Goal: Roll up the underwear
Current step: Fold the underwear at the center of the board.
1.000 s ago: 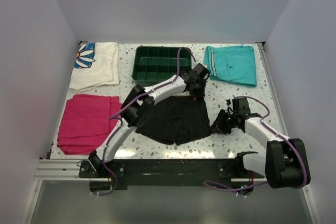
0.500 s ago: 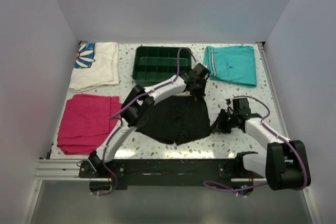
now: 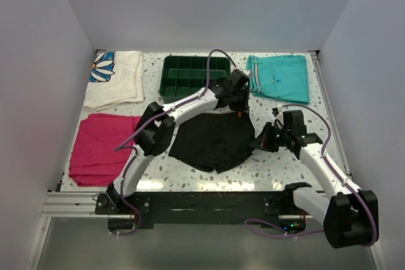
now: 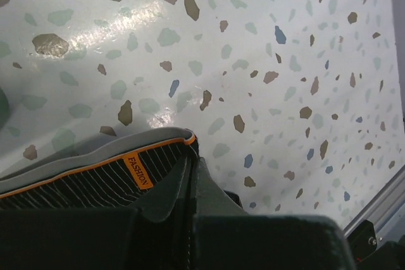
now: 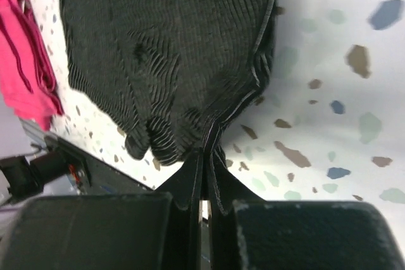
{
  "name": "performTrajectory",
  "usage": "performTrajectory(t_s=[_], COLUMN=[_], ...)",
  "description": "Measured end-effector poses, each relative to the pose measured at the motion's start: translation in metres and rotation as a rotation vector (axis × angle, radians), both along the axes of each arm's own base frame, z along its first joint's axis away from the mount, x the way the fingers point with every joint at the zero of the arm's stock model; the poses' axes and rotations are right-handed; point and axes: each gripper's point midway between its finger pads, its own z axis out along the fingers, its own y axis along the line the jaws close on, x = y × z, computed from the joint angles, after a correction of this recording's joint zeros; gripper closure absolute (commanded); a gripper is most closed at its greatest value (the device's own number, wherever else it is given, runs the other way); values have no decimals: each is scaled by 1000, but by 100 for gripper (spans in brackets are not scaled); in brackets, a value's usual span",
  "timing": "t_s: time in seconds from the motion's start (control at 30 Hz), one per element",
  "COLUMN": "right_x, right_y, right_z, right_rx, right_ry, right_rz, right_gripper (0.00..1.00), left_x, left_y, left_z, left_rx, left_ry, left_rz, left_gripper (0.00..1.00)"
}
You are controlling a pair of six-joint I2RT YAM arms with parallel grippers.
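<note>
The black striped underwear (image 3: pixel 212 140) lies on the middle of the table, with only its right side lifted by both grippers. My left gripper (image 3: pixel 238 107) is shut on its far waistband corner; the left wrist view shows the grey band, orange edge and orange tag (image 4: pixel 138 171) beside the closed fingers (image 4: pixel 190 181). My right gripper (image 3: pixel 264 145) is shut on the right hem, and the right wrist view shows bunched fabric (image 5: pixel 171 61) pinched in the closed fingers (image 5: pixel 205 162).
A green divided tray (image 3: pixel 190 75) stands at the back centre. Teal shorts (image 3: pixel 278 77) lie at the back right. A magenta folded cloth (image 3: pixel 104 147) lies at the left, also showing in the right wrist view (image 5: pixel 25 74). A white flowered cloth (image 3: pixel 114 77) lies at the back left.
Both grippers have risen and shifted away from me, carrying the right side of the underwear; that side now hangs more taut and the cloth's front edge sits about as far from the table's near edge as before.
</note>
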Motion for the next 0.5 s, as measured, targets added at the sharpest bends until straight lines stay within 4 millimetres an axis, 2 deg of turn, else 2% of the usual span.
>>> performTrajectory(t_s=[0.13, 0.23, 0.5], right_x=[-9, -16, -19], right_y=[26, 45, 77], right_z=[12, 20, 34], right_rx=[-7, -5, -6], right_ry=[-22, -28, -34], right_rz=[128, 209, 303], right_gripper=[100, 100, 100], left_x=[-2, 0, 13], left_y=[11, 26, 92], left_z=[17, 19, 9], left_rx=[-31, -51, -55], left_ry=[-23, -22, 8], left_rz=[-3, 7, 87], left_gripper=[100, 100, 100])
